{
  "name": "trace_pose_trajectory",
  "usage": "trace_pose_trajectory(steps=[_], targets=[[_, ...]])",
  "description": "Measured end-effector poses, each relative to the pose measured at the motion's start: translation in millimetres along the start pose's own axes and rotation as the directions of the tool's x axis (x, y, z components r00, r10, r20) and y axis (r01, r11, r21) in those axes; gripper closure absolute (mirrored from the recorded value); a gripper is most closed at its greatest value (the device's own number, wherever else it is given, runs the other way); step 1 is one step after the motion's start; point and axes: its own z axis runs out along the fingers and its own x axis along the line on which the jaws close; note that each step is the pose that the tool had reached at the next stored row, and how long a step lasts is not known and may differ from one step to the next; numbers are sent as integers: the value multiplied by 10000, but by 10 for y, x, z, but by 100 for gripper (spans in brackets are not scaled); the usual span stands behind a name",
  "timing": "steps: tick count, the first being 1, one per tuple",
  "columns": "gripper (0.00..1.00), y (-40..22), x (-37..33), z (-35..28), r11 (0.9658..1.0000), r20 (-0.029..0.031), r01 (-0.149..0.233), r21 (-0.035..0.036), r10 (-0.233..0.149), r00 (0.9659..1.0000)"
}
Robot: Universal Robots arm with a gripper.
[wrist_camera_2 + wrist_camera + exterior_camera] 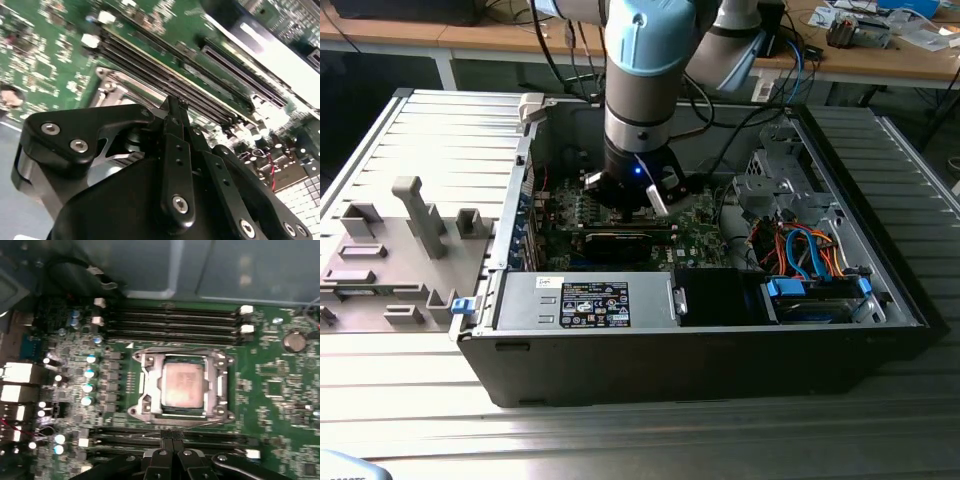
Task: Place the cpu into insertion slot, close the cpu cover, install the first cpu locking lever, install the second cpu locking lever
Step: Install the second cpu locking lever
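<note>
In the first wrist view the cpu [182, 385] lies flat in the insertion slot [134, 412] on the green motherboard. The silvery cpu cover [216, 387] is folded down around it, framing its metal top. A thin wire lever [205, 424] runs along the socket's edge on the gripper's side. My gripper [170, 434] is shut, its black fingertips pressed together just beside that edge with nothing visible between them. In the second wrist view the gripper [176, 102] stands over the socket's metal frame [112, 82]. In the exterior view the gripper [635, 205] reaches down into the open computer case [720, 350].
Long memory slots [170, 320] run on both sides of the socket. A black card [620, 240], a grey power supply [585, 300] and orange and blue cables [810, 250] crowd the case. A grey fixture plate [390, 250] lies at the exterior view's left.
</note>
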Motion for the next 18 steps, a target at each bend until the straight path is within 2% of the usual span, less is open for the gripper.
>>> trace_pose_trajectory(steps=[1, 7, 18], targets=[[89, -3, 58, 38, 10000, 0, 0, -1, 0, 10000], [89, 2, 140, 173, 9998, -36, 189, -10, -189, 9998], [89, 53, 283, 248, 9995, -61, 329, -22, -330, 9994]])
